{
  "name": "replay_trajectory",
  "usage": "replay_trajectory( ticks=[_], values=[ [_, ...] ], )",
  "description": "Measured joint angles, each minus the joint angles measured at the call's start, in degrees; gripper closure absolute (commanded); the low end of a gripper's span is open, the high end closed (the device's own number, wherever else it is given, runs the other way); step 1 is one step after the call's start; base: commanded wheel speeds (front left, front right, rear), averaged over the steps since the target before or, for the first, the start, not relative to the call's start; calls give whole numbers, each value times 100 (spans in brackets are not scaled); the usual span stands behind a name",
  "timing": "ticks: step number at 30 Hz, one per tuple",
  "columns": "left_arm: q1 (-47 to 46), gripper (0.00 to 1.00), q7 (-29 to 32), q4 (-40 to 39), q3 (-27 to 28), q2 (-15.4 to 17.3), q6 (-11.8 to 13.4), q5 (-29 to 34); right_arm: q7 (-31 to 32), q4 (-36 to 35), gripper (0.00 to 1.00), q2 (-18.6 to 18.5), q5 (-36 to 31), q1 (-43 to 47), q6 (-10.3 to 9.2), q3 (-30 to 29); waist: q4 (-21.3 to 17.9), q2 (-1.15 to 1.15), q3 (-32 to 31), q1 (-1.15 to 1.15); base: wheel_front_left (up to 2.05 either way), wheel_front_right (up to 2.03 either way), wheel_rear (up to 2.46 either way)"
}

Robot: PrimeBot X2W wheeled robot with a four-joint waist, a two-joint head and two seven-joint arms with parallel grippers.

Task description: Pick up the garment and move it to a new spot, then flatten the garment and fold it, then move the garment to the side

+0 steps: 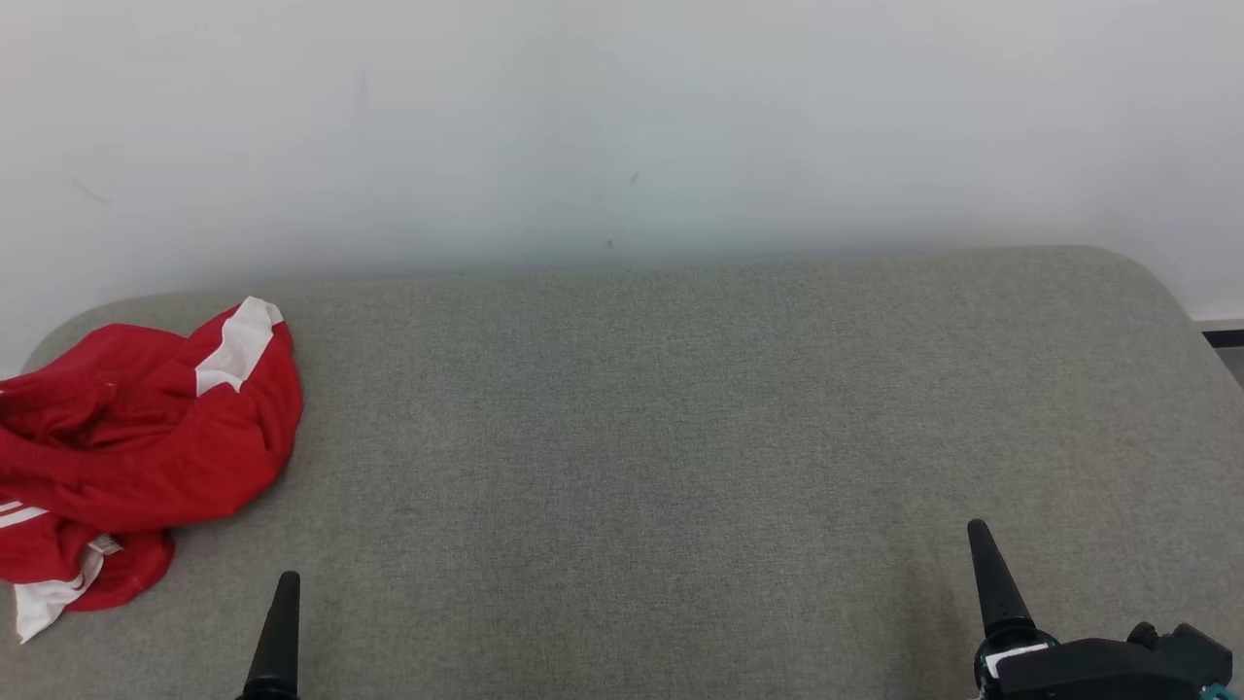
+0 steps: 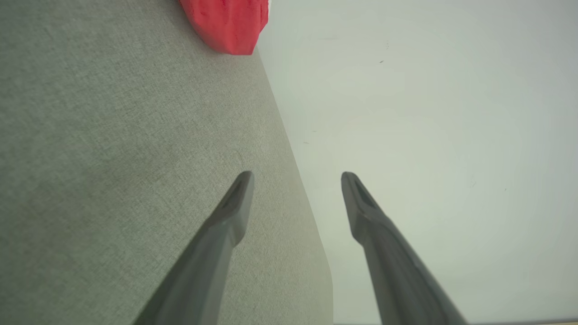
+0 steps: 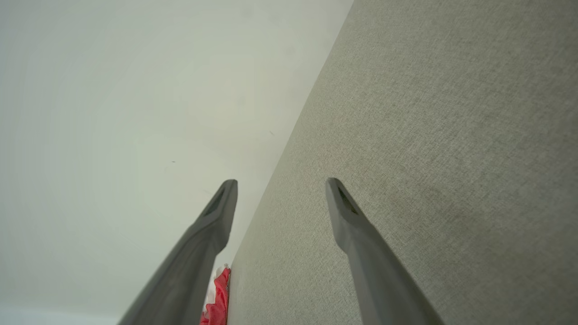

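The garment (image 1: 146,437) is red with white stripes and lies crumpled at the far left of the grey cushion (image 1: 680,437), reaching past the picture's left edge. My left gripper (image 1: 282,622) hovers just to the right of and nearer than the garment, apart from it. In the left wrist view the left gripper (image 2: 295,178) is open and empty, with a corner of the garment (image 2: 226,22) ahead at the top. My right gripper (image 1: 986,574) is at the lower right, far from the cloth. In its own view the right gripper (image 3: 280,185) is open and empty, and a sliver of garment (image 3: 219,298) shows far off.
A white wall (image 1: 622,126) rises right behind the cushion's back edge. The cushion's rounded right corner (image 1: 1157,282) drops off toward a dark skirting strip (image 1: 1225,337). Bare grey fabric stretches across the middle and right.
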Motion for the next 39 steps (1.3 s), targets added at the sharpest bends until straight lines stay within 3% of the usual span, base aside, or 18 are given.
replay_trajectory(
  ticks=[10,21,39],
  values=[
    [195,0,-204,-138,-142,4,209,1122,-204,8,0,0,-1302,42,0,157,-15,0,-69,0,0,0,0],
    [280,0,-379,-192,-268,9,398,2481,-355,107,0,-1,-2226,87,0,266,-25,0,-115,0,0,0,0],
    [280,0,-661,-213,-330,15,408,4191,-557,289,0,-3,-3562,47,0,420,-32,0,-185,0,0,0,0]
  ],
)
